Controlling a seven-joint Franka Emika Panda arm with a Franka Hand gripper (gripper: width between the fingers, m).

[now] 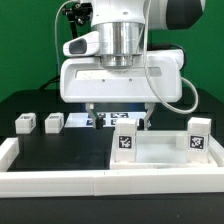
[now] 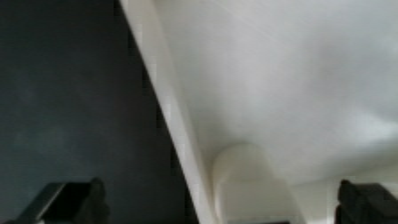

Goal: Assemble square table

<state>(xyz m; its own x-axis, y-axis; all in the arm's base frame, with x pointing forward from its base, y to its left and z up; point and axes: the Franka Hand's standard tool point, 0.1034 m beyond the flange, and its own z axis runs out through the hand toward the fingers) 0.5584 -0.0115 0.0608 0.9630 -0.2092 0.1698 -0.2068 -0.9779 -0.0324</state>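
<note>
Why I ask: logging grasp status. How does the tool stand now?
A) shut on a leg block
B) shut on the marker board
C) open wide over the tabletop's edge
C: in the wrist view the tool stands wide open, with the edge of the square tabletop running beneath it, ungripped.

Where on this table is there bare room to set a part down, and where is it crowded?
Free: the black table patch bordered by the two loose leg blocks, the front rail and the tabletop. Crowded: the front of the tabletop, where the two upright tagged legs stand.
</note>
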